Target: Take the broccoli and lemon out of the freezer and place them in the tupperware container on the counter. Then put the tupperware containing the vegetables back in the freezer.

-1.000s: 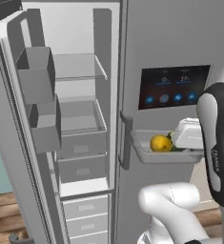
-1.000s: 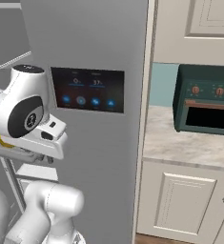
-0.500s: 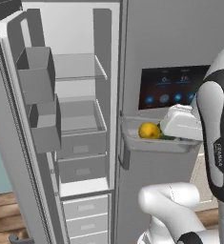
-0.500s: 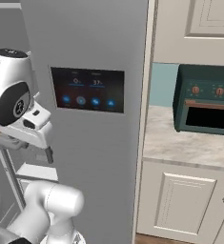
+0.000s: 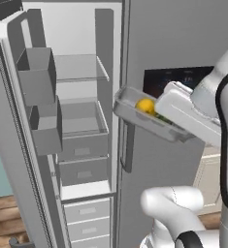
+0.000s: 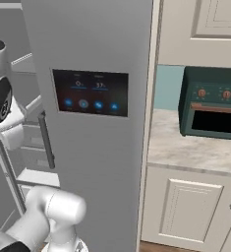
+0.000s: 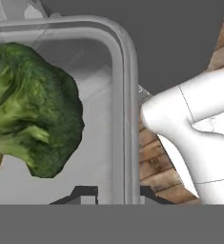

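gripper (image 7: pixel 117 194) clamped on tupperware container (image 7: pixel 123 95)

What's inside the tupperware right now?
The tupperware container holds the lemon and the broccoli. In the left base view the arm covers most of the broccoli and the tray's far end, so anything else there is hidden.

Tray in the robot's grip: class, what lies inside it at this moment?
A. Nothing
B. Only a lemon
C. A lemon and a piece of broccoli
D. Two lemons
C: the left base view shows the yellow lemon inside the tray, and the hand view shows the broccoli lying within its rim.
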You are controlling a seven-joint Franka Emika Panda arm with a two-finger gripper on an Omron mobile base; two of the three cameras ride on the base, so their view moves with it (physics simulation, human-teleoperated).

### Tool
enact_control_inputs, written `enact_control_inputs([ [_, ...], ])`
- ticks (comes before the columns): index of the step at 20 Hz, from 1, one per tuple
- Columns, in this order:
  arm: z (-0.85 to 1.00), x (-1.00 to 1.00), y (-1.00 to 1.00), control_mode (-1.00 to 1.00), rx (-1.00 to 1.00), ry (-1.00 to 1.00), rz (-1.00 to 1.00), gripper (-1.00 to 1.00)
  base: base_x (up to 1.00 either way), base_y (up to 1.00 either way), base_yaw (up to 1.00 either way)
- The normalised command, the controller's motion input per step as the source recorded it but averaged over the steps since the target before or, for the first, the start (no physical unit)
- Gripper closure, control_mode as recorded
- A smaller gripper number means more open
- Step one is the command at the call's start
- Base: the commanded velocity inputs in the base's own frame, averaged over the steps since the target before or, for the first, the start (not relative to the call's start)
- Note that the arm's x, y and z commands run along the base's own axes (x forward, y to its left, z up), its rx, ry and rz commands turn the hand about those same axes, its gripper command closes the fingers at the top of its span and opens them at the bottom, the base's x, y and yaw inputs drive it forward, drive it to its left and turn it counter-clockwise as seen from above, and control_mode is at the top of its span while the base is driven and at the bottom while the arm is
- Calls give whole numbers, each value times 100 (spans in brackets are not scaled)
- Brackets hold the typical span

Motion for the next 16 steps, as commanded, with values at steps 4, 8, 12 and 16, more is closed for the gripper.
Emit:
enact_control_inputs([
  [4,17,0,57,-100,13,-4,-49,100,0,0,0],
  [8,19,4,51,-100,11,-1,-47,100,0,0,0],
  [12,40,17,28,-100,8,9,-41,100,0,0,0],
  [16,62,18,14,-100,9,20,-31,100,0,0,0],
])
